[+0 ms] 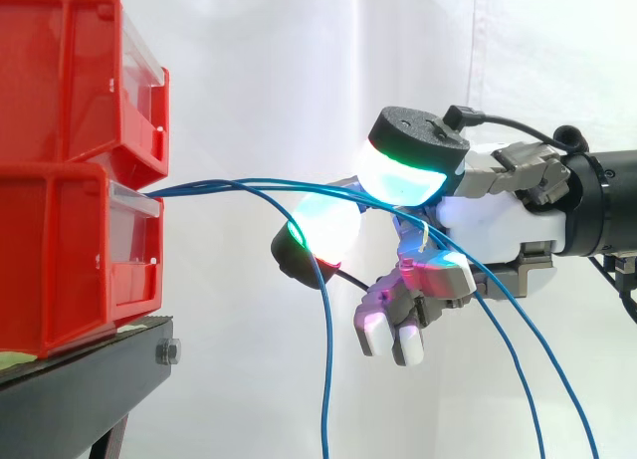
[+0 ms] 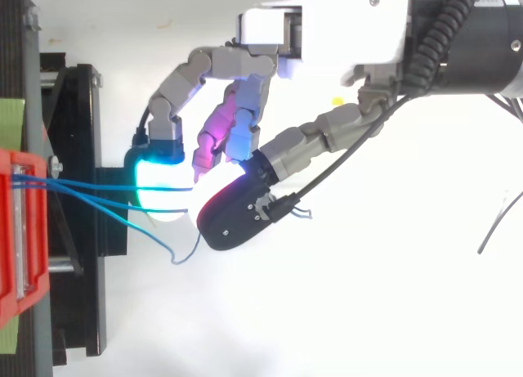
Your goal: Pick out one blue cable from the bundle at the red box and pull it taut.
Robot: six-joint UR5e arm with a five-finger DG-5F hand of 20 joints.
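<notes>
Pinching across the thin blue cables (image 1: pixel 219 184), the robot hand (image 1: pixel 488 225) has its thumb pad, glowing cyan with a green rim, set just above a finger pad (image 1: pixel 323 227) that glows white and green. The strands run into the narrow meeting of the two pads. How many of them are actually clamped I cannot tell. The other fingers curl below the palm, lit magenta and white, and hold nothing.

Beyond the fingertips, the cables come out at the front of two stacked red plastic bins (image 1: pixel 70 250), where the upper meets the lower. The bins sit on a black metal stand (image 1: pixel 90 379). Between bins and fingertips the strands stretch nearly level, with a slight arch. One strand bends down just before the lit finger pad and hangs below it. Two more emerge under the palm and slope down beneath the wrist. From above, two strands reach the cyan pad side by side, and a third dips into a slack loop beside the thumb's black back.
</notes>
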